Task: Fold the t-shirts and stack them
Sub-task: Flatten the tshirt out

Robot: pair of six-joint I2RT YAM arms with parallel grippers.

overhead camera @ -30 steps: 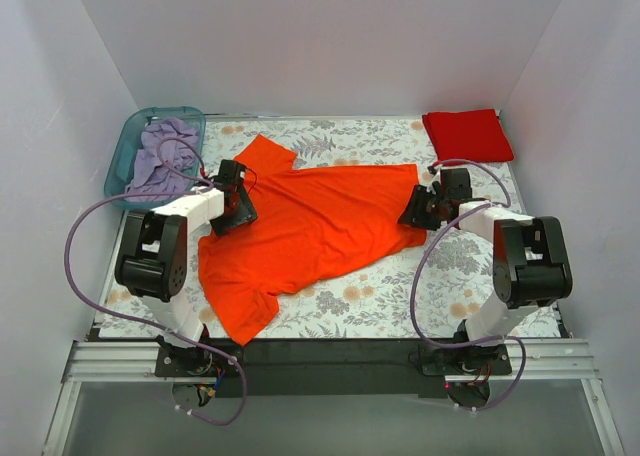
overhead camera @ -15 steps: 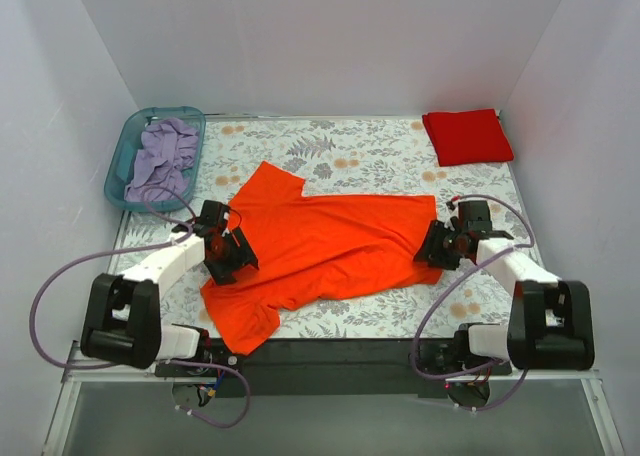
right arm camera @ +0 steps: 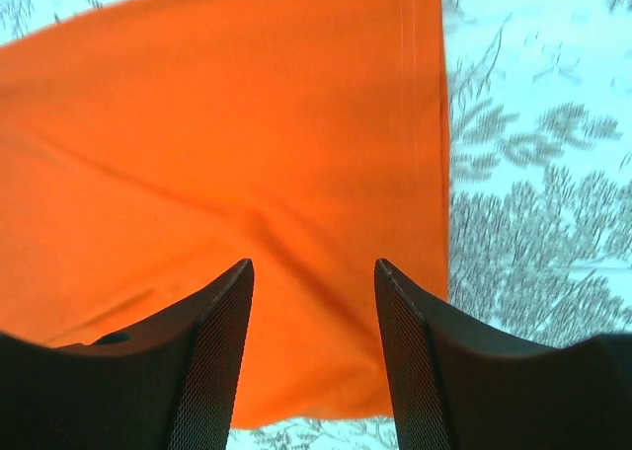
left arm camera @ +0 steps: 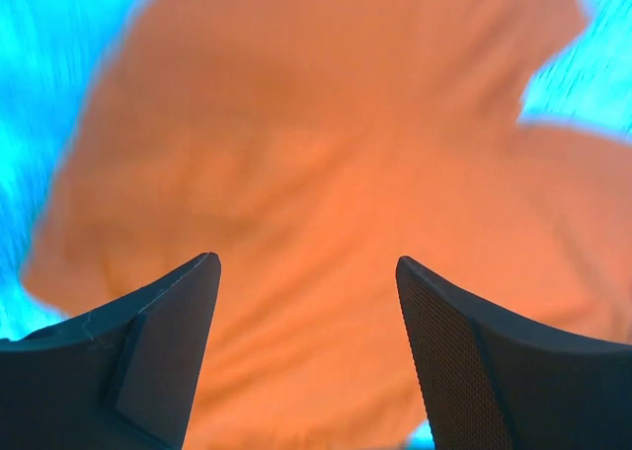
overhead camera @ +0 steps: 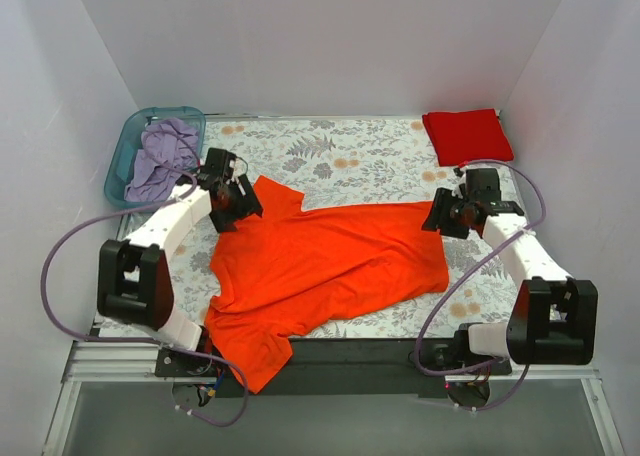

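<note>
The bright orange t-shirt (overhead camera: 330, 266) lies spread flat across the middle of the flowered table (overhead camera: 350, 156), one sleeve hanging over the near edge. The deeper red t-shirt (overhead camera: 467, 136) sits folded at the back right corner. My left gripper (overhead camera: 238, 208) hovers over the orange shirt's far left sleeve. In the left wrist view it (left arm camera: 306, 272) is open, with orange cloth (left arm camera: 326, 154) below it. My right gripper (overhead camera: 442, 216) is above the shirt's far right corner. In the right wrist view it (right arm camera: 314, 267) is open over the hem (right arm camera: 420, 124), holding nothing.
A teal basket (overhead camera: 120, 166) holding a lilac cloth (overhead camera: 160, 156) stands at the back left. White walls close in the table on three sides. A black rail (overhead camera: 350, 354) runs along the near edge by the arm bases.
Both arms swung toward the near edge, then back out to the shirt's far corners. The orange shirt slid nearer and lies flatter. Both grippers widened.
</note>
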